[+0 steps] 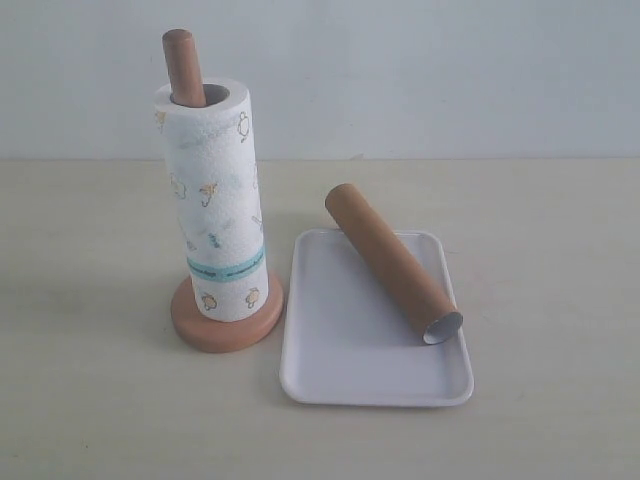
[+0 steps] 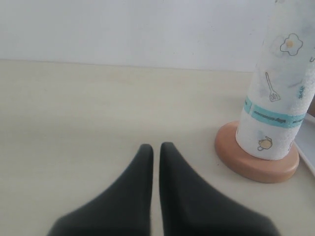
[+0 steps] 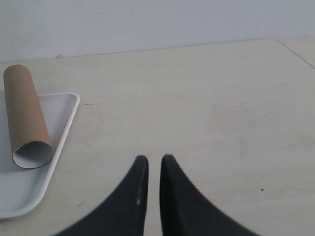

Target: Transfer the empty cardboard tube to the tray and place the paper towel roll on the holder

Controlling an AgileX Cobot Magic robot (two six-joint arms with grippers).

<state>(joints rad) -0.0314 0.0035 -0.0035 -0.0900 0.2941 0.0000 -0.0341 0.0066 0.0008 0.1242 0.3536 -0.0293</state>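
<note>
The paper towel roll (image 1: 216,200) stands upright on the holder (image 1: 226,322), with the dowel top (image 1: 184,66) poking out above it. The empty cardboard tube (image 1: 390,262) lies slanted across the white tray (image 1: 350,360), its far end sticking out over the tray's back rim. Neither arm shows in the exterior view. In the left wrist view my left gripper (image 2: 156,146) is shut and holds nothing, over bare table beside the roll (image 2: 275,103) and holder base (image 2: 256,164). My right gripper (image 3: 154,158) is shut and empty, apart from the tube (image 3: 27,115) and tray (image 3: 59,147).
The pale tabletop (image 1: 540,250) runs back to a plain light wall (image 1: 420,70). A table edge line (image 3: 295,49) shows in the right wrist view.
</note>
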